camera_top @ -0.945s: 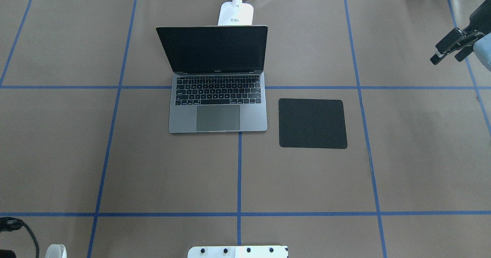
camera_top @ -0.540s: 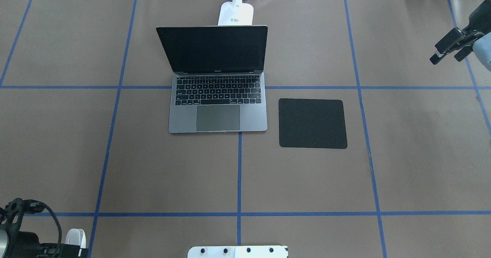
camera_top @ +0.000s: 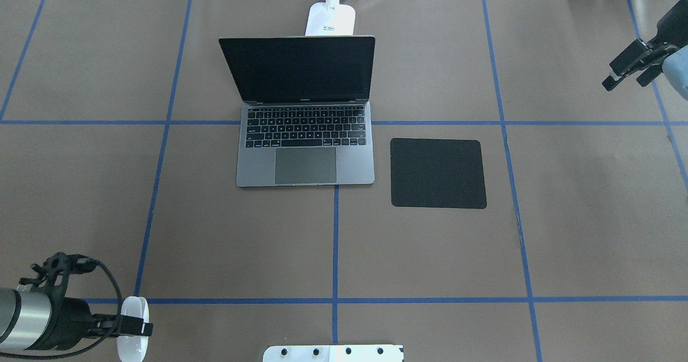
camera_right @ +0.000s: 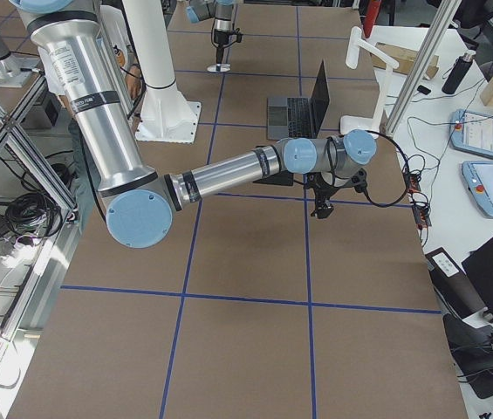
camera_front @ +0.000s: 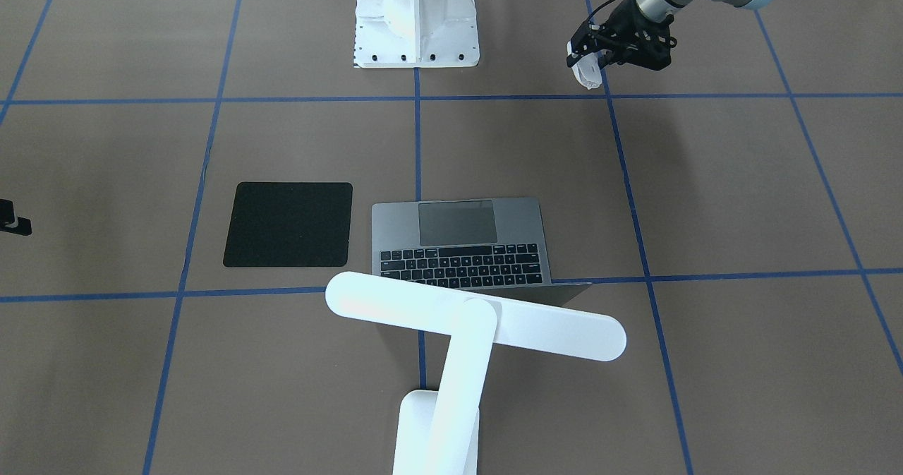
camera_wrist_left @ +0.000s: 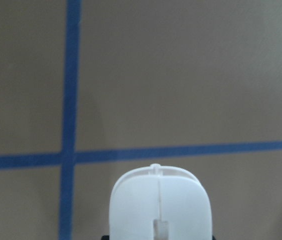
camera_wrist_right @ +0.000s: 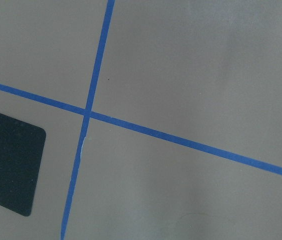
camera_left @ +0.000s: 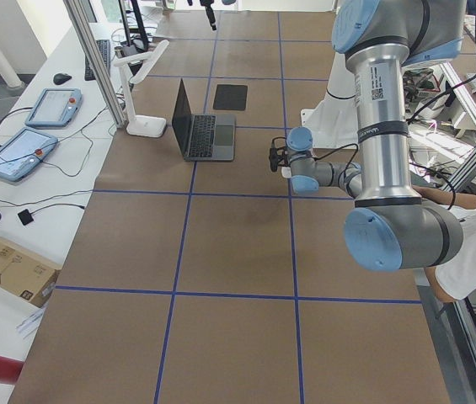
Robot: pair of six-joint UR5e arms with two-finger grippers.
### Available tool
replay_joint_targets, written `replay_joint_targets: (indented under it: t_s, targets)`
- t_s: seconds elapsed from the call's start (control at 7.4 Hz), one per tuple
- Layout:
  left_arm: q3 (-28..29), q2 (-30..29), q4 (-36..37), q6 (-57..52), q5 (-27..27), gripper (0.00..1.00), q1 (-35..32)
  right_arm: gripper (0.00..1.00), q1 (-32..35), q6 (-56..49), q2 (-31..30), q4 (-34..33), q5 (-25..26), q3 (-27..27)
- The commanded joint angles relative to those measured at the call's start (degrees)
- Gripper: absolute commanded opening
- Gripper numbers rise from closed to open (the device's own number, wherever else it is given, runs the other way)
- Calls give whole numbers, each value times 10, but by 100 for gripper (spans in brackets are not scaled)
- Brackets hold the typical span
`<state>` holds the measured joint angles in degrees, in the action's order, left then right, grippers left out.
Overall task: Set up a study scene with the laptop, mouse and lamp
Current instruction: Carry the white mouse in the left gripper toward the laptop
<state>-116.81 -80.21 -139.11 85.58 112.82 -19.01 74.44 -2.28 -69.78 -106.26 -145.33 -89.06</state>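
Note:
The white mouse [camera_top: 133, 309] hangs in my left gripper [camera_top: 134, 327], which is shut on it above the table's near left part. It also shows in the front view [camera_front: 587, 74] and fills the bottom of the left wrist view [camera_wrist_left: 159, 205]. The grey laptop [camera_top: 305, 157] stands open mid-table, screen dark. The white lamp [camera_front: 473, 316] stands behind it, its base [camera_top: 330, 20] at the far edge and its bar head over the laptop's screen. My right gripper [camera_top: 623, 77] is open and empty at the far right.
A black square mouse pad [camera_top: 438, 172] lies just right of the laptop, with nothing on it. The white bolted pedestal [camera_top: 333, 353] sits at the near edge. Blue tape lines cross the brown table cover.
My left arm has come in from the near left corner, moving right and forward with the mouse in its gripper. The right gripper has barely shifted.

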Motion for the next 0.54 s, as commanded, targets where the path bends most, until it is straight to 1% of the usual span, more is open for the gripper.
replay_joint_targets:
  t_s: [0.0, 0.14, 0.41]
  targets:
    - [0, -113, 140, -19, 12, 37, -26, 100, 0, 0, 0, 0, -9, 1]
    - [2, -160, 196, -39, 12, 37, -30, 100, 0, 0, 0, 0, -9, 1]
    - [65, -298, 292, -51, 8, 38, -37, 100, -1, -1, 1, 0, -9, 6]
